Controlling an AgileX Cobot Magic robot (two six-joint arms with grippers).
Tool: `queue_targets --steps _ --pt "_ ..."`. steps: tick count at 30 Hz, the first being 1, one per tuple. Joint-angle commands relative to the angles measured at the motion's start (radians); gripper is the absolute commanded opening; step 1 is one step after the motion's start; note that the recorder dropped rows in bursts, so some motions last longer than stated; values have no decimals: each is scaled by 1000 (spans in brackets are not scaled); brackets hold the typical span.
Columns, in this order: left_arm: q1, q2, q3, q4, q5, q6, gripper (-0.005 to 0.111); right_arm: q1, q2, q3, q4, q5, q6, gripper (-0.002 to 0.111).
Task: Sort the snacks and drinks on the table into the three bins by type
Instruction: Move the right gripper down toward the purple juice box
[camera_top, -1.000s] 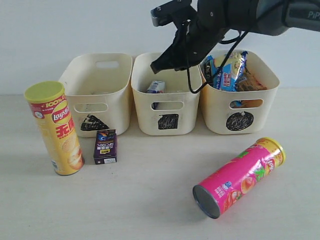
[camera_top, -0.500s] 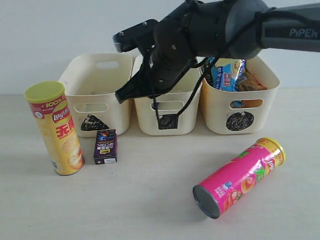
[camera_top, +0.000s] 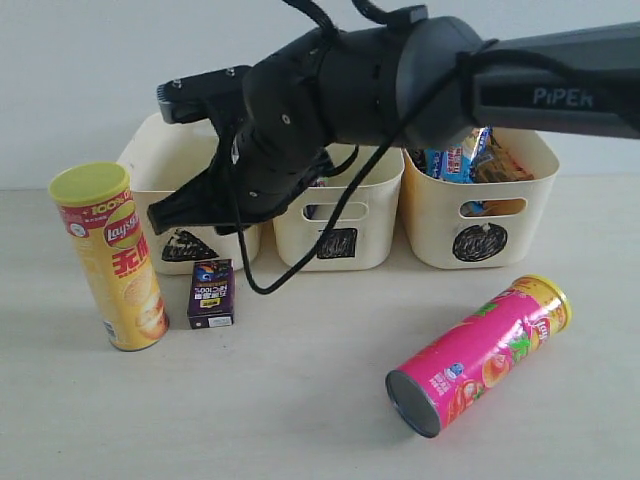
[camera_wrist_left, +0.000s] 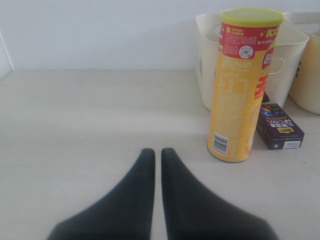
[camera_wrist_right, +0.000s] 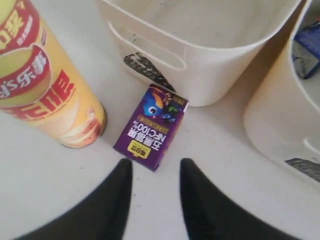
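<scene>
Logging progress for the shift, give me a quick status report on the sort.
Right end effector open over purple carton, empty. Left end effector shut, empty. Yellow tube close beside carton.

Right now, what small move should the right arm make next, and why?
Probably ease the right end effector down over the purple carton so it straddles it. The jaws stand parted and empty, and the carton lies just ahead of them, beside the yellow tube, not yet in a bin.
</scene>
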Motion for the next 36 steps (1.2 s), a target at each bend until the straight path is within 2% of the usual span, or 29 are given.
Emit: queue_targets --steps 1,3,4,23,34,36 --pt "3 -4 -3 -2 -7 -8 4 8 57 5 68 -48 -33 71" --pt "3 -4 -3 -2 -7 -8 4 15 89 5 66 -64 -36 84" --pt "3 -4 -3 -2 -7 -8 4 17 101 5 64 -74 -39 85" --pt "3 -4 -3 -2 -7 -8 4 18 251 5 93 -316 -26 85" --pt "3 -4 -3 -2 -7 -8 4 16 330 4 51 -390 -29 85" --pt "3 -4 -3 -2 -7 -8 4 16 338 4 32 -399 -29 81"
